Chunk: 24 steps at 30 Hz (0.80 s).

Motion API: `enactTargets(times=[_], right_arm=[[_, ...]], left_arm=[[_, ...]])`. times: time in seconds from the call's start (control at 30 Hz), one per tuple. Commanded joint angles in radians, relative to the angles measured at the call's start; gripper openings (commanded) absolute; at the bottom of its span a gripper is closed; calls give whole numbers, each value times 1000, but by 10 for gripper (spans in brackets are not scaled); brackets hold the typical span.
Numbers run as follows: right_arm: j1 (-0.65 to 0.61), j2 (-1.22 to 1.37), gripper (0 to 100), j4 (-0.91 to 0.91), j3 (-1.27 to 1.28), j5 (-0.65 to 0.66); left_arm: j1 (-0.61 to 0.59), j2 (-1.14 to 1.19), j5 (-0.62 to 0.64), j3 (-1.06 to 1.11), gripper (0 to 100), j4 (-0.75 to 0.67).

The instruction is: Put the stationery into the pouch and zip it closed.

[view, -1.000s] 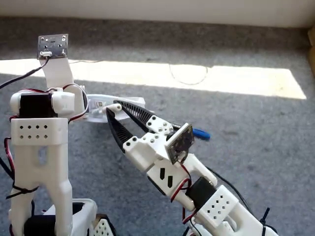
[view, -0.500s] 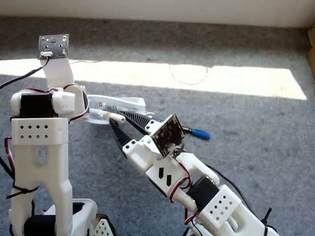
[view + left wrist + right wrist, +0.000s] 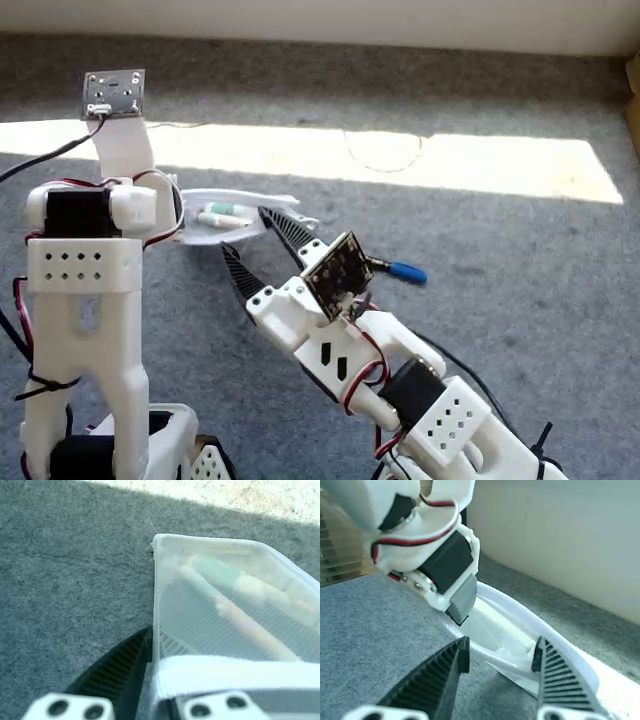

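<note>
**Left jaws grip the pouch; right jaws spread at its end**

The left arm stands tall at one side of the grey, carpet-like counter. The left jaws are closed on the pouch, pinching the white band along its edge. In the left wrist view the pouch is translucent and finely ribbed. Several pens lie lengthwise inside it (one pale with an orange tint, another with a green section). From above, the pouch sits just beside the left arm's wrist, with the pens showing in its open mouth.

The right arm comes in from the near corner of the counter. The right jaws are spread wide and hold nothing. Their black ribbed fingers straddle the free end of the pouch. In the high view one fingertip lies over that end and the other sits beside it, lower on the counter. In the right wrist view the pouch's white rim curves in a loop and runs across the gap between the two fingers. Whether either finger touches it cannot be told.

A blue pen lies on the counter outside the pouch, just past the right arm's wrist. A strip of sunlight crosses the counter behind both arms.
</note>
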Motion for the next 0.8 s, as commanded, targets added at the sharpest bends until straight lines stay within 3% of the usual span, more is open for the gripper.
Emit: enactTargets(times=[0.0,0.2,0.37,0.5,0.77], right_arm=[[-21,-5,216,42,-70,9],[-31,-7,216,142,-105,5],[19,-7,216,341,-220,-8],[140,-4,216,538,-378,-83],[317,2,216,829,-616,-81]], left_arm=[[-19,13,2,5,10,-20],[-19,13,2,5,10,-20],[-19,13,0,7,10,-20],[-19,13,0,7,10,-20],[-19,13,0,8,10,-21]])
